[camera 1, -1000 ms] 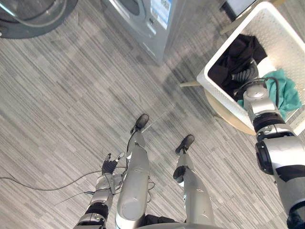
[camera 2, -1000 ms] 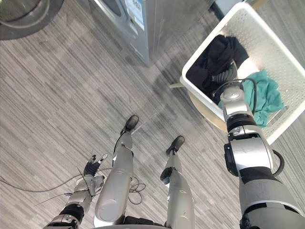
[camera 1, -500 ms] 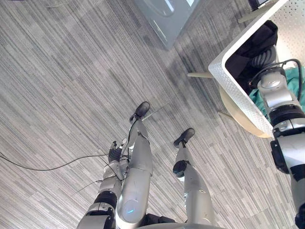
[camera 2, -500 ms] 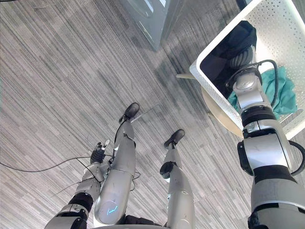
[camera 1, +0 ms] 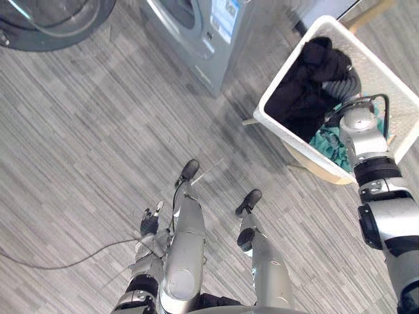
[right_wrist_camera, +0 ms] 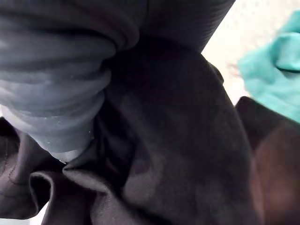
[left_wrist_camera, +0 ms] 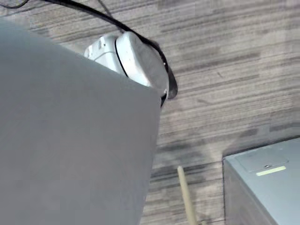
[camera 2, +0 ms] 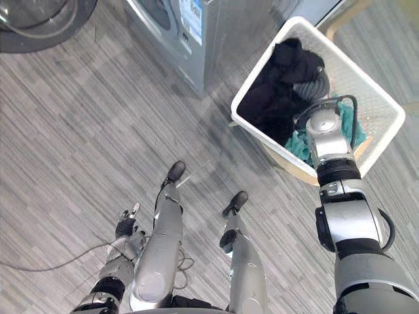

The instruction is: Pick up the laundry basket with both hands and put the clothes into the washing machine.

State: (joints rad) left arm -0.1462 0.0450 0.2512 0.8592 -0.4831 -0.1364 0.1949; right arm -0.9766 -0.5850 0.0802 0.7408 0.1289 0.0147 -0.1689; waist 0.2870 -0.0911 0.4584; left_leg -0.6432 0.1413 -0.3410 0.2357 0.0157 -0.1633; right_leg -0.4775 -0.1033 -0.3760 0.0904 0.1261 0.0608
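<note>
Left hand (camera 2: 124,226): hanging low, fingers loose, empty. Washing machine (camera 1: 196,33): blue label, print unreadable. Laundry basket (camera 1: 291,139): right of it, mouth up, long axis slanting rightward. Right hand (camera 2: 311,85): buried in black clothes (camera 1: 298,98), fingers hidden.

White perforated laundry basket (camera 2: 357,75) is sitting on a pale round stool (camera 1: 304,165), near the grey washing machine (camera 2: 226,39). Black clothes (camera 2: 278,91) are lying heaped against its wall nearest the machine; a teal garment (camera 2: 299,146) is lying crumpled beside them.

Grey striped floor (camera 1: 78,144); perhaps wooden stool (camera 1: 302,160)
</note>
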